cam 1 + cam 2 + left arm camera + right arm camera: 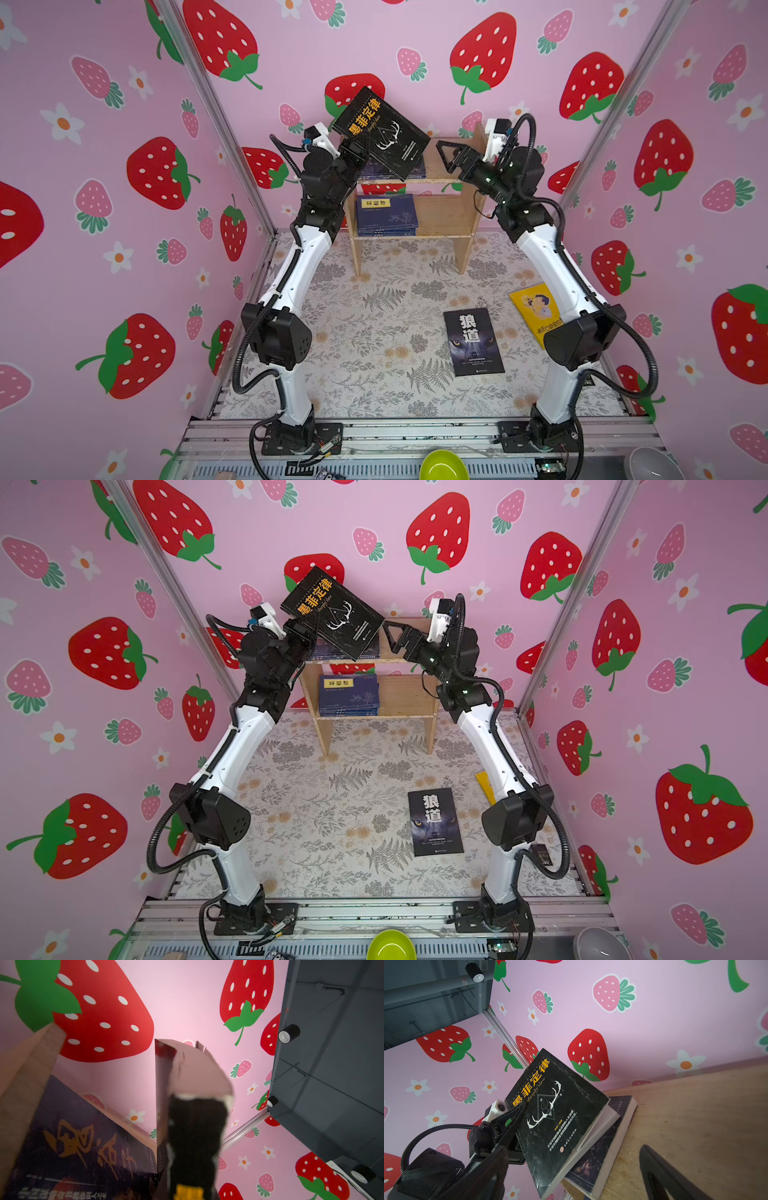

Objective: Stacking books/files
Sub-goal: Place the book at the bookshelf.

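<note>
Strawberry walls (374,45) behind our shelf (446,212): left gripper (358,150) clamped the black antler book (384,131), tilted over the top stack (417,169); our right gripper (443,157) gaped empty.

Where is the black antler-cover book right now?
In both top views, the antler book tilts over the wooden shelf top, pinched by the left gripper.

Both arms are reaching toward 12 o'clock. The left gripper (356,150) is clamping a black book (390,137), pointing toward 1 o'clock; the right gripper (443,157) is gaping toward 10 o'clock.
</note>
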You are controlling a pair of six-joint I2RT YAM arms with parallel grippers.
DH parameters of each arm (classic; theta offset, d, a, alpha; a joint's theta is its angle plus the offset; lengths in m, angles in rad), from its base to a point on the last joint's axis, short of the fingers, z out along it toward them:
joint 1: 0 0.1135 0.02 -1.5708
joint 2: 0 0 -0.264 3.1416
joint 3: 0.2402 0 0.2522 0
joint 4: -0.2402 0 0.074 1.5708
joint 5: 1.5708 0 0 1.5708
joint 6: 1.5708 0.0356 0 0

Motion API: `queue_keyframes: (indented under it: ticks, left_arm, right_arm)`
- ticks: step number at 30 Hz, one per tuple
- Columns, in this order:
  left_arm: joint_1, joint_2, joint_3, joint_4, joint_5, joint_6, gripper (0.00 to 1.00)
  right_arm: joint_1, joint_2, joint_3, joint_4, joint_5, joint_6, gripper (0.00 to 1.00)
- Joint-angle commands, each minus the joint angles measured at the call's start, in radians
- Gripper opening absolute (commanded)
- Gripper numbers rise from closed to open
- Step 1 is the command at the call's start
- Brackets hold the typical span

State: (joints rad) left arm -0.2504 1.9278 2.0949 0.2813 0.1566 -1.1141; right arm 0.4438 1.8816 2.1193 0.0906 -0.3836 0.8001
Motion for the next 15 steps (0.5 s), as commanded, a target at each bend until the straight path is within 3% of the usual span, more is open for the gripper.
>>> queue_keyframes:
  ticks: [1, 5, 15]
  left_arm:
    - [-0.029, 0.001, 0.099, 0.137, -0.107, -0.045, 0.00]
    - [-0.077, 0.017, 0.115, 0.080, -0.225, -0.076, 0.00]
    - [-0.207, 0.023, 0.142, 0.018, -0.507, 0.082, 0.00]
  right_arm:
    - [0.001, -0.042, -0.009, 0.069, 0.012, 0.021, 1.00]
    - [0.008, -0.022, 0.006, 0.063, 0.023, 0.013, 1.00]
    - [0.063, 0.078, 0.038, 0.091, 0.104, -0.025, 1.00]
